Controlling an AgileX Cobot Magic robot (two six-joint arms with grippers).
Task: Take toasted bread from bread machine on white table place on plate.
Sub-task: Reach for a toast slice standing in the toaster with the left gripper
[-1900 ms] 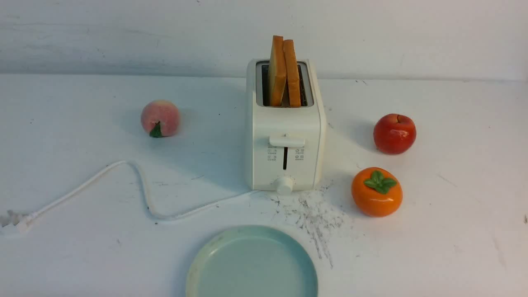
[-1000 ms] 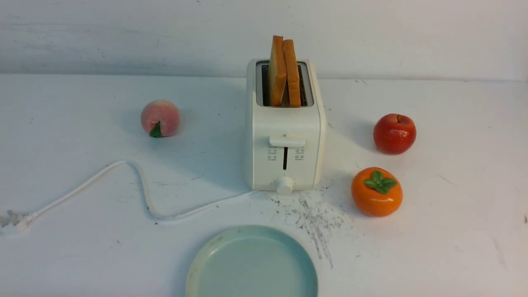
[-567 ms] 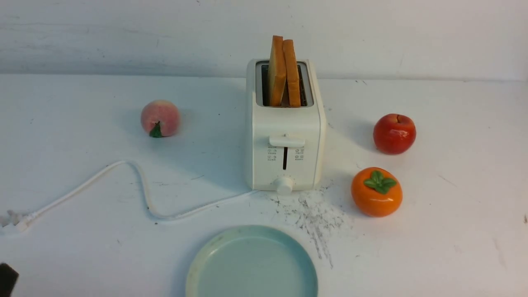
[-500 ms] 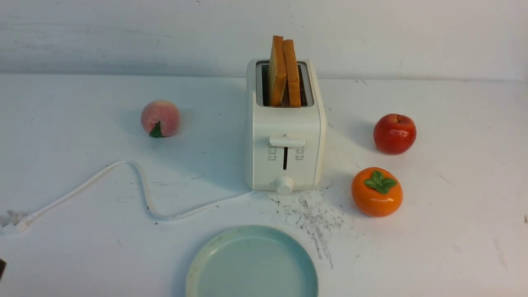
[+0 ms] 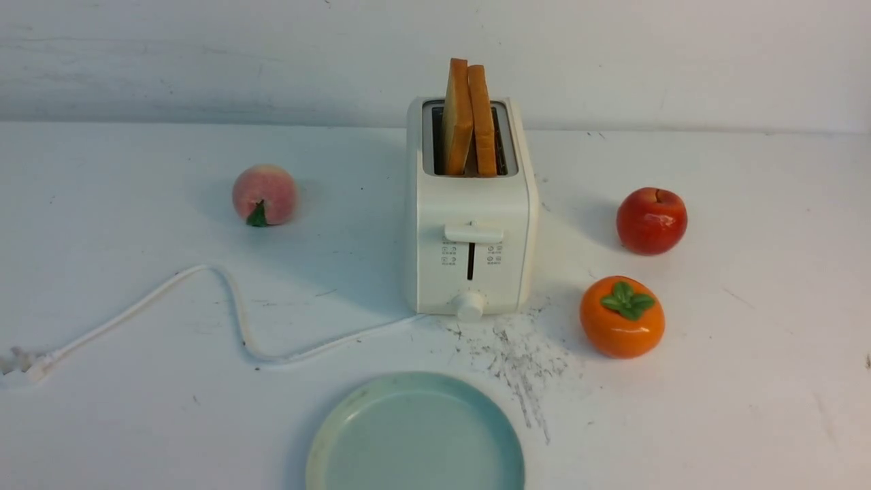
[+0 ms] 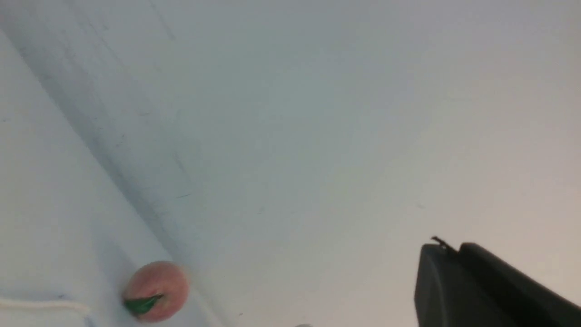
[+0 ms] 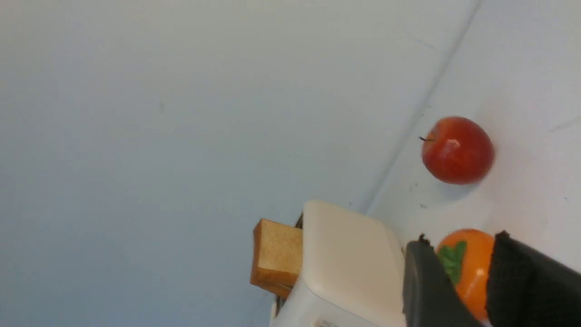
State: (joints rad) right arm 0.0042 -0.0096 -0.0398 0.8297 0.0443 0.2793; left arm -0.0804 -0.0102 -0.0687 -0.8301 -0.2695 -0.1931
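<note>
While neither of my arms shows in the front view, I look over a white table (image 5: 136, 408), scuffed grey, that runs back to a plain pale wall (image 5: 204, 54) at 12 o'clock. The toaster (image 5: 469, 252) stands mid-table, front lever towards me. The toast (image 5: 469, 116), two slices, stands upright in its slots, tops leaning together above the rim. From the toaster, the plate (image 5: 415, 442) lies bare at 6 o'clock, cut by the near edge. A peach (image 5: 265, 194) sits at 10 o'clock, an apple (image 5: 651, 221) at 3 o'clock and a persimmon (image 5: 621, 316) at 4 o'clock, all well apart from the toaster. Dark scratches (image 5: 524, 361) mark the table at 5 o'clock, and the cord (image 5: 224, 286) snakes off towards 8 o'clock.

My left gripper (image 6: 456, 249) has its jaws pressed together on nothing, up in the air with the peach far beyond. My right gripper (image 7: 460, 240) has its jaws parted and empty, the persimmon showing through the gap.

Nothing on the table has moved over the last two seconds. Only a dark tip that poked in at the front view's 8 o'clock corner half a second ago has gone.
</note>
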